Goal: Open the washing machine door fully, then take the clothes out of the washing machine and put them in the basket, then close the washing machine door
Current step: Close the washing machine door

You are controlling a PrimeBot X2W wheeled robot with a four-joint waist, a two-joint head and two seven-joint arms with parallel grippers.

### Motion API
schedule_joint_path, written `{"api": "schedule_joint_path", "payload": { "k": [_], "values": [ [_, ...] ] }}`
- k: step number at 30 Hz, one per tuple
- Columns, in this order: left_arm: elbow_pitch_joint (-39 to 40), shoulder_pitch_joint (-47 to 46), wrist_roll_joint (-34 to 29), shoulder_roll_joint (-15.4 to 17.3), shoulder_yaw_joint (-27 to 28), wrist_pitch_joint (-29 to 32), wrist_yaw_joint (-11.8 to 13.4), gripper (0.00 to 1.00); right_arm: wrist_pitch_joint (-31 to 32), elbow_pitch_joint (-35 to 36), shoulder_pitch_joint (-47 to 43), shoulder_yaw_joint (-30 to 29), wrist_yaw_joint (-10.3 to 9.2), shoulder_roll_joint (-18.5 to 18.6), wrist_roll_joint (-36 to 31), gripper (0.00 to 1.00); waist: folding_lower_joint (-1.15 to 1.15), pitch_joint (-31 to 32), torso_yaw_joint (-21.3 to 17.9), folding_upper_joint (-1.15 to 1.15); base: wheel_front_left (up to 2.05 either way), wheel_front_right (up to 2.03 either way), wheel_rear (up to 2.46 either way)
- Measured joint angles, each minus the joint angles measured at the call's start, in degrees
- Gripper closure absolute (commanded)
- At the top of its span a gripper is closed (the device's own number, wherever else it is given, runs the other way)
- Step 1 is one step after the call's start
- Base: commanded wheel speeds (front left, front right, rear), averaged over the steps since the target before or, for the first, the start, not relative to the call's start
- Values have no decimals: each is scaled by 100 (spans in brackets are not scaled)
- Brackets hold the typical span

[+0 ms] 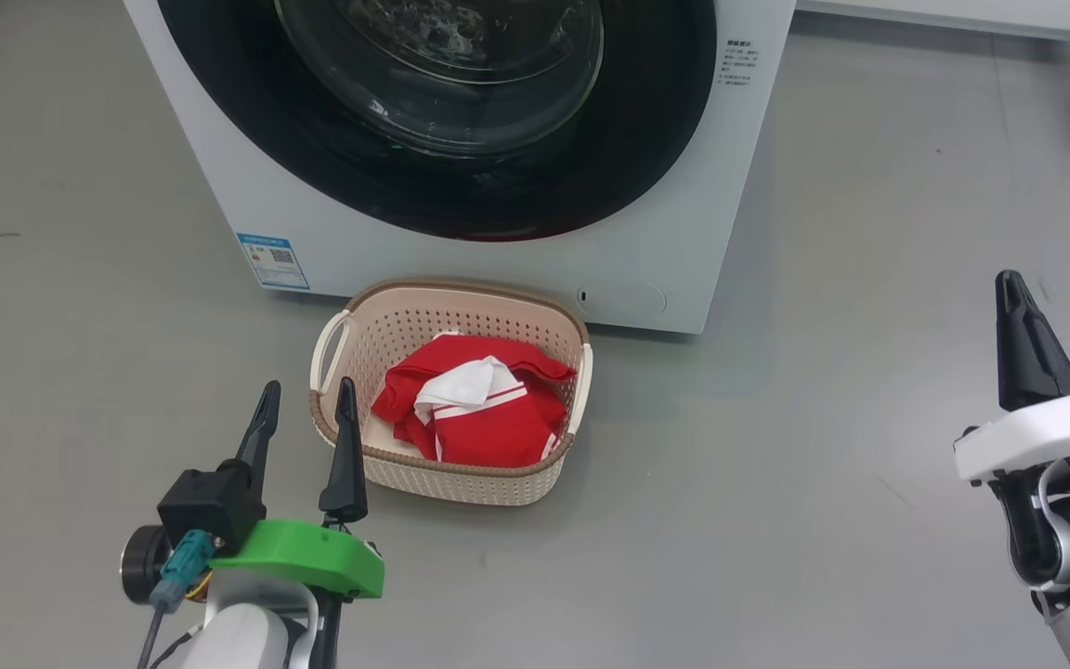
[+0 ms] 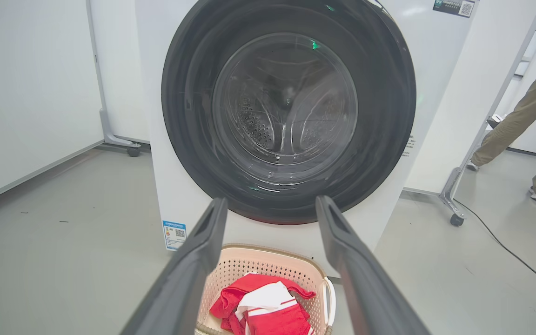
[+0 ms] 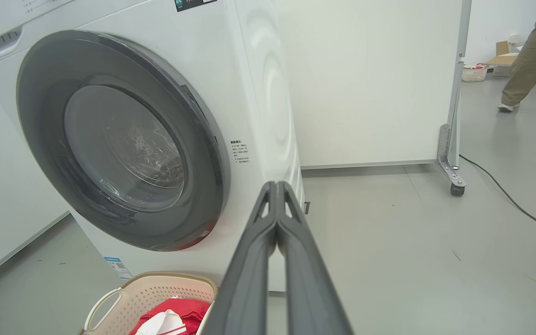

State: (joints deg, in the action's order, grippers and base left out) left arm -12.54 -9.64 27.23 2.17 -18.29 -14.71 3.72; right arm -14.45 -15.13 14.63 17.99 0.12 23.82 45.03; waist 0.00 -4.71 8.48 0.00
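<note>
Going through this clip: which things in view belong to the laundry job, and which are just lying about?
Job:
- washing machine
- door, shut
- clothes
- basket, holding the clothes

Lying about:
- partition on castors
- cable on the floor
- person's legs
- small basket, far off

head: high, looking down | wrists: low, facing forward | all 3 share: washing machine door (image 1: 442,93), basket (image 1: 461,485)

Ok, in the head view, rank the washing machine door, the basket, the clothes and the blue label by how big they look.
1. washing machine door, largest even though the top edge cuts it off
2. basket
3. clothes, lying inside the basket
4. blue label, smallest
</note>
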Motion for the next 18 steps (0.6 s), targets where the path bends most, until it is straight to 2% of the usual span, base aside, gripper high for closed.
{"api": "schedule_joint_path", "payload": {
  "k": [6,10,11,12,13,18],
  "values": [
    [69,137,-19,1,118,0,0,0,0,345,-534,-246,-37,-59,-259,100,0,190,-146,0,0,0,0],
    [100,204,-24,2,181,0,-1,0,0,553,-888,-339,-37,-246,-411,100,0,262,-191,0,0,0,0],
    [100,231,-35,2,197,0,-2,0,0,572,-950,-364,-37,-283,-452,85,0,279,-196,0,0,0,0],
    [99,264,-36,2,211,0,-4,0,0,604,-1006,-403,-41,-324,-503,7,0,297,-203,0,0,0,0],
    [96,296,-36,2,226,0,-7,0,0,625,-1061,-435,-78,-366,-527,0,0,315,-211,0,0,0,0],
    [46,419,-36,5,219,0,-87,0,0,790,-1358,-526,-78,-488,-644,0,0,381,-257,0,0,0,0]
  ]
}}
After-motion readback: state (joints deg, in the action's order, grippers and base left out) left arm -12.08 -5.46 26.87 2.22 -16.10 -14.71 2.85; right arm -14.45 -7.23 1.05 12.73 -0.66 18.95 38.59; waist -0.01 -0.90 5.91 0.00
